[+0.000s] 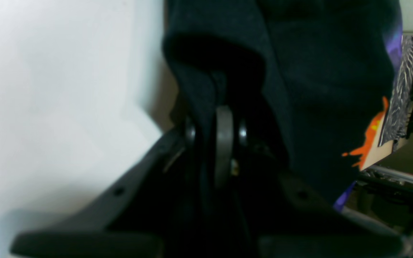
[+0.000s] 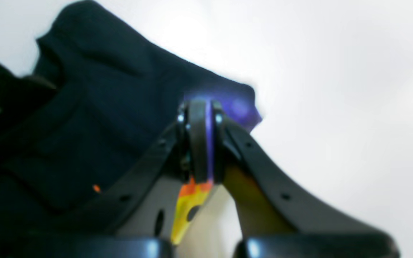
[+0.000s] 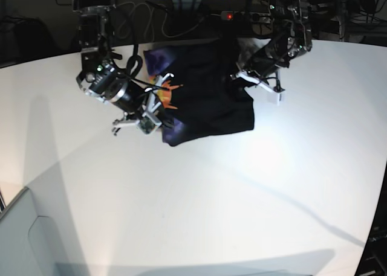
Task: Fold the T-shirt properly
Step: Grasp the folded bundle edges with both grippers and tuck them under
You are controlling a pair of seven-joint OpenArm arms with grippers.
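T-shirt (image 3: 208, 98), black with an orange-yellow and purple print, is held up in the air over the far side of the white table (image 3: 199, 203), stretched between my two arms. Going left to right in the base view: my right gripper (image 3: 158, 104) is pinching the printed edge of the cloth; in the right wrist view (image 2: 202, 143) its jaws are standing fully together with a purple and orange-yellow strip of fabric squeezed between them. Across the dark middle of the garment, my left gripper (image 3: 242, 77) is gripping the plain black edge; in the left wrist view (image 1: 215, 143) its jaws are nearly closed with a fold of black fabric caught between the pads. I am judging the step in hand to be the two-point grasp that begins a fold, with the fold itself not yet made. What I am expecting next is moving the printed edge with my right gripper, then opening my left gripper to let go of the black edge.
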